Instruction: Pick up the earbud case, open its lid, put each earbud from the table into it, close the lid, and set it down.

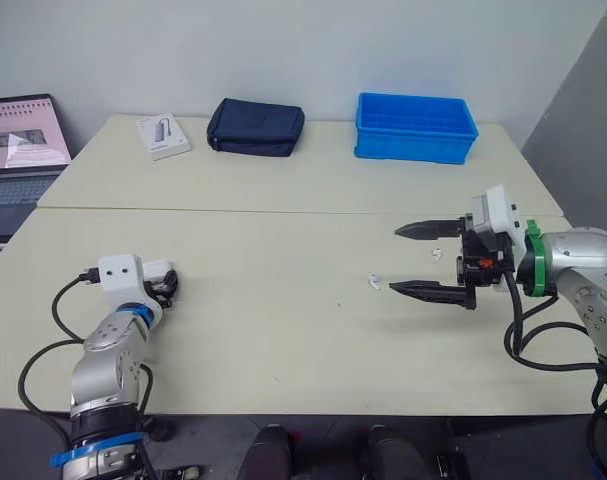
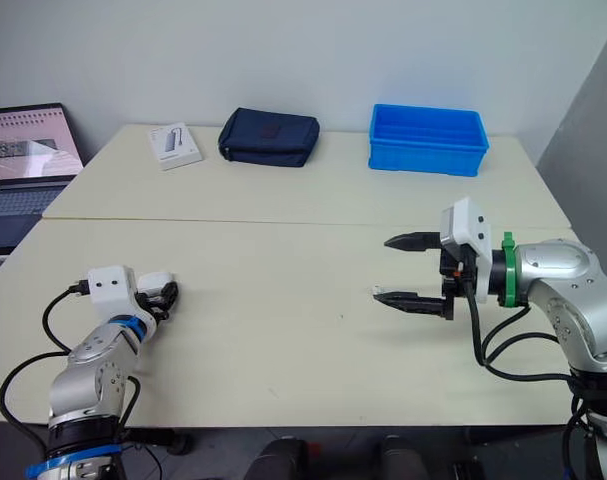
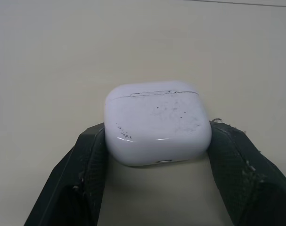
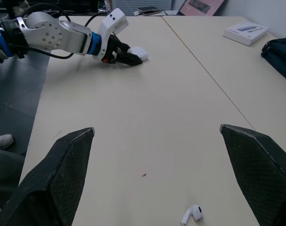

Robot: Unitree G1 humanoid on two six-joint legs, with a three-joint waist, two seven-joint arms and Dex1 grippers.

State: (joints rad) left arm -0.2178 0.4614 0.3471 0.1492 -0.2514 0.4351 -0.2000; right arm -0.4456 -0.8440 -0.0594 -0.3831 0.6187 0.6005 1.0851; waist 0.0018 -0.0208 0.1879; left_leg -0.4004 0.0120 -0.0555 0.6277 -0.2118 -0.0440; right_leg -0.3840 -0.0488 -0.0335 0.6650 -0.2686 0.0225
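Observation:
The white earbud case (image 3: 158, 123), lid closed, sits low over the table's near left. My left gripper (image 1: 167, 284) is shut on it, with one black finger (image 3: 86, 162) pressed against each side. The case (image 4: 138, 53) also shows far off in the right wrist view. One white earbud (image 1: 374, 282) lies on the table right of centre, just beyond the lower fingertip of my right gripper (image 1: 395, 260). The same earbud (image 4: 191, 214) lies between the fingers in the right wrist view. A second earbud (image 1: 436, 252) lies between the wide-open fingers, nearer the wrist. The right gripper holds nothing.
A blue bin (image 1: 416, 128) stands at the back right, with a dark pouch (image 1: 255, 126) and a white box (image 1: 164, 135) along the back. A laptop (image 1: 18, 140) sits off the table's far left. A seam (image 1: 283, 210) crosses the tabletop.

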